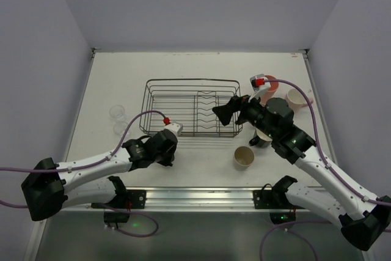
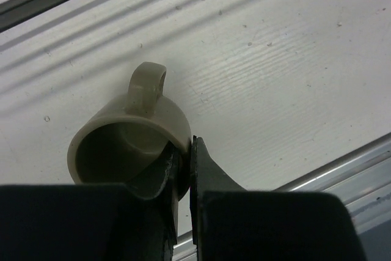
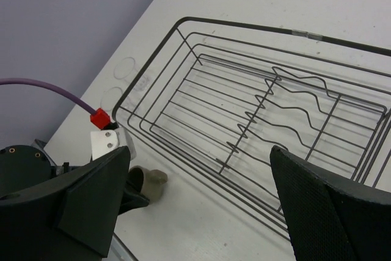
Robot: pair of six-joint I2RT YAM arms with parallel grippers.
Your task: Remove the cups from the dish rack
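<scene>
Here's the small grey-olive cup (image 2: 131,145), low over the white table (image 1: 201,65) just in front of the near left corner of the dish rack (image 1: 191,80), handle pointing away from the wrist. The left gripper (image 2: 185,162) has it by the rim, one finger inside the bowl and one outside, pinched tight on the wall. Whether the cup rests on the tabletop or sits a hair above it, I can't tell. The rack sits mid-table, all bare wire and wavy dividers. Over its right end hangs the right gripper (image 1: 229,108), fingers spread wide, gripping nothing. Right of the rack stand the tan cup (image 1: 244,158), the white mug with a black handle (image 1: 261,140) half under that arm, the coral-pink tumbler (image 1: 270,82) and the pale pink mug (image 1: 299,98). Two clear glasses (image 1: 117,112) stand off the rack's left side.
</scene>
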